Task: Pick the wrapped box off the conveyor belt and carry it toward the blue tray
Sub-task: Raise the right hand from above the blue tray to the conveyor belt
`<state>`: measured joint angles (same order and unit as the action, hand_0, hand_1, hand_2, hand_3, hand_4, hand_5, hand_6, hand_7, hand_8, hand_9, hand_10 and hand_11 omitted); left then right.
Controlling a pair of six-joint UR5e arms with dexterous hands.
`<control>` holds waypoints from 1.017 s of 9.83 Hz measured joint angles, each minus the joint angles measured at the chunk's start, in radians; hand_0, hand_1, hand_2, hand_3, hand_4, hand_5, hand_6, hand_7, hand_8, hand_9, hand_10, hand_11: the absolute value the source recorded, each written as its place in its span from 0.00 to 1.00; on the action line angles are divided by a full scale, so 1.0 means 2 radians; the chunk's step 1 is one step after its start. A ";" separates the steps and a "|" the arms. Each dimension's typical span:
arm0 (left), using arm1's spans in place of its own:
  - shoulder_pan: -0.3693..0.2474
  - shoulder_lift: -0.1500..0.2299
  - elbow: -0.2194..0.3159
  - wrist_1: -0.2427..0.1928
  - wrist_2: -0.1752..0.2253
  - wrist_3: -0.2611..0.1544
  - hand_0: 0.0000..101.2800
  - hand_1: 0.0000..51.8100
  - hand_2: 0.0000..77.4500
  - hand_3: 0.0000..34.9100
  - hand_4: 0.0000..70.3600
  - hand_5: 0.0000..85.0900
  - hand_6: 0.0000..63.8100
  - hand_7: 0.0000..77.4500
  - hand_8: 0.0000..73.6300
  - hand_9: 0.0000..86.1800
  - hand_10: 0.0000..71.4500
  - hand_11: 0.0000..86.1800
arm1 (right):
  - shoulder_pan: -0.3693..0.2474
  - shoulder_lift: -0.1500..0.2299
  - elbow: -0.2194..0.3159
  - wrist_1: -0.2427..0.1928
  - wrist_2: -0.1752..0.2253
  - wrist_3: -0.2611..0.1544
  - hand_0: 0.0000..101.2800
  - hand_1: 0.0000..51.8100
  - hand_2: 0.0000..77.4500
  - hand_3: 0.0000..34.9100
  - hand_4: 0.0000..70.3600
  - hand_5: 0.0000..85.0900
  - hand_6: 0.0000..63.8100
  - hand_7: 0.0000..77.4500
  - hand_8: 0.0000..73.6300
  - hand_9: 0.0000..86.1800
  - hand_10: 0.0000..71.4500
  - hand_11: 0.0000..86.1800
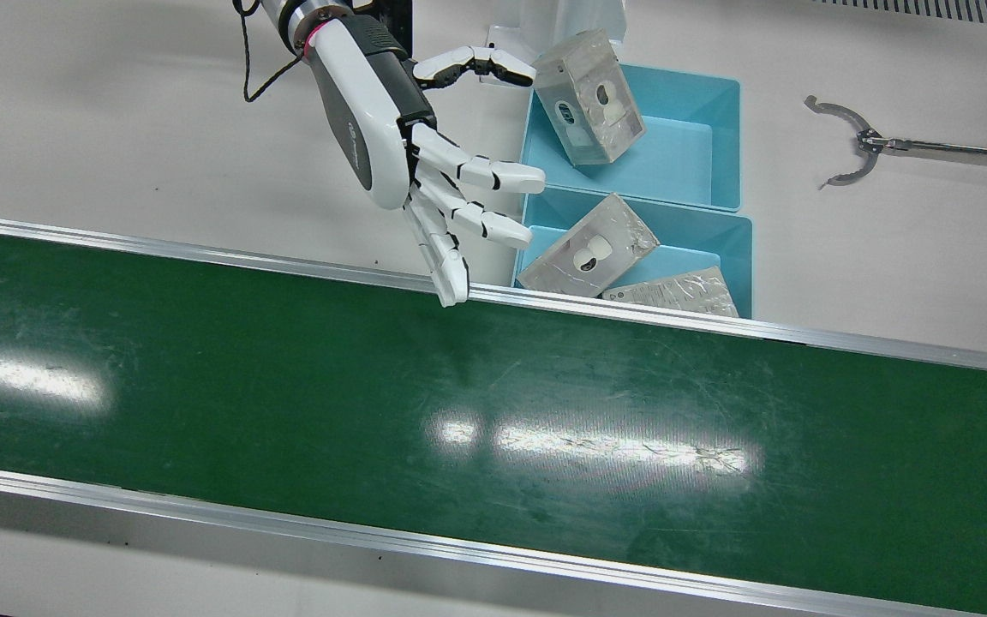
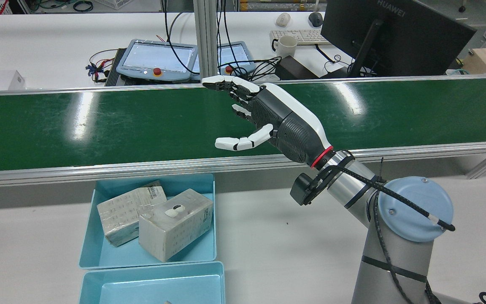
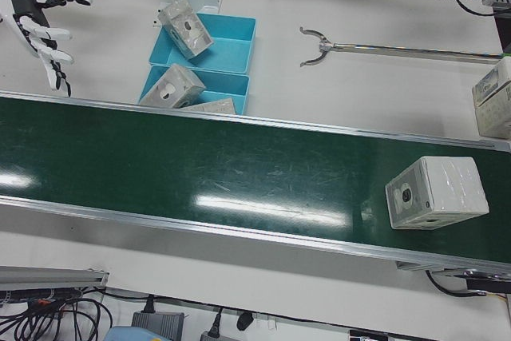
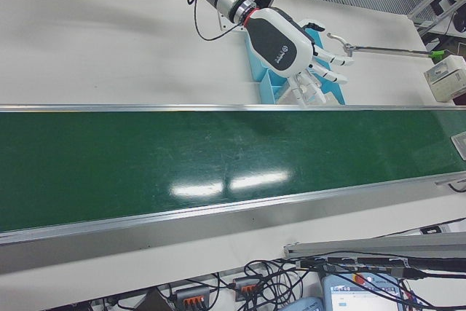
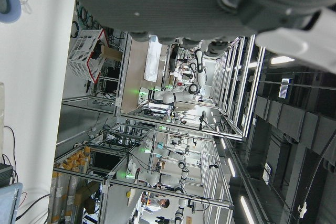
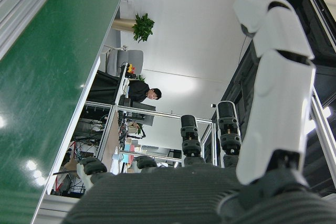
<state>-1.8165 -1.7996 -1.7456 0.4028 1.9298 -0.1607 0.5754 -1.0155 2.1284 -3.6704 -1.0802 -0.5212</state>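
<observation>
A wrapped white box [image 3: 437,192] lies on the green conveyor belt [image 1: 493,411], far toward the left arm's end; only the left-front view shows it. My right hand [image 1: 408,128] hovers open, fingers spread, over the belt's inner rail beside the blue trays [image 1: 682,158], holding nothing. The rear view shows the same hand [image 2: 276,122] raised above the belt. Two blue trays hold other wrapped boxes [image 1: 589,96] [image 1: 588,247]. Of my left hand [image 5: 210,3] only the dark palm, white thumb and fingertips show, in its own view.
A metal grabber claw [image 1: 853,141] on a long rod lies on the white table past the trays. Another wrapped box [image 3: 495,101] stands on the table at the left-front view's right edge. Monitors and teach pendants sit beyond the belt.
</observation>
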 joint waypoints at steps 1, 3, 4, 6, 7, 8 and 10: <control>0.000 0.000 0.000 0.000 0.000 0.000 0.00 0.00 0.01 0.00 0.00 0.01 0.00 0.01 0.01 0.00 0.00 0.00 | 0.014 -0.008 0.000 0.000 -0.005 0.010 0.45 0.31 0.37 0.87 0.25 0.24 0.00 0.22 0.00 0.02 0.02 0.04; 0.000 0.000 0.000 0.000 0.000 0.000 0.00 0.00 0.01 0.00 0.00 0.01 0.00 0.01 0.01 0.00 0.00 0.00 | 0.044 -0.028 0.000 -0.001 -0.013 0.040 0.46 0.27 0.30 0.87 0.21 0.22 0.00 0.20 0.00 0.02 0.05 0.06; 0.000 0.000 0.000 0.000 0.000 0.000 0.00 0.00 0.01 0.00 0.00 0.01 0.00 0.01 0.01 0.00 0.00 0.00 | 0.060 -0.040 -0.001 0.000 -0.014 0.055 0.45 0.27 0.29 0.87 0.19 0.21 0.00 0.20 0.00 0.02 0.02 0.06; 0.000 0.000 0.000 0.000 0.000 0.000 0.00 0.00 0.01 0.00 0.00 0.01 0.00 0.01 0.01 0.00 0.00 0.00 | 0.104 -0.060 -0.006 0.004 -0.023 0.081 0.43 0.22 0.27 0.87 0.15 0.21 0.00 0.19 0.00 0.02 0.05 0.07; 0.000 0.000 0.000 0.000 0.000 0.000 0.00 0.00 0.01 0.00 0.00 0.01 0.00 0.01 0.01 0.00 0.00 0.00 | 0.118 -0.070 -0.008 0.004 -0.028 0.098 0.42 0.22 0.23 0.87 0.16 0.21 0.00 0.19 0.00 0.02 0.05 0.07; 0.000 0.000 0.000 0.000 0.000 0.000 0.00 0.00 0.01 0.00 0.00 0.01 0.00 0.01 0.00 0.01 0.00 0.00 | 0.127 -0.077 -0.007 0.005 -0.031 0.111 0.42 0.19 0.20 0.87 0.15 0.21 0.00 0.19 0.00 0.02 0.05 0.09; 0.000 0.000 0.000 0.000 0.000 0.000 0.00 0.00 0.01 0.00 0.00 0.01 0.00 0.01 0.01 0.00 0.00 0.00 | 0.134 -0.086 -0.003 0.005 -0.034 0.135 0.42 0.19 0.19 0.86 0.11 0.21 0.00 0.19 0.00 0.02 0.06 0.09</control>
<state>-1.8165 -1.7996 -1.7456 0.4028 1.9298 -0.1607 0.8435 -1.1881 2.1233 -3.6607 -1.1487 -0.2515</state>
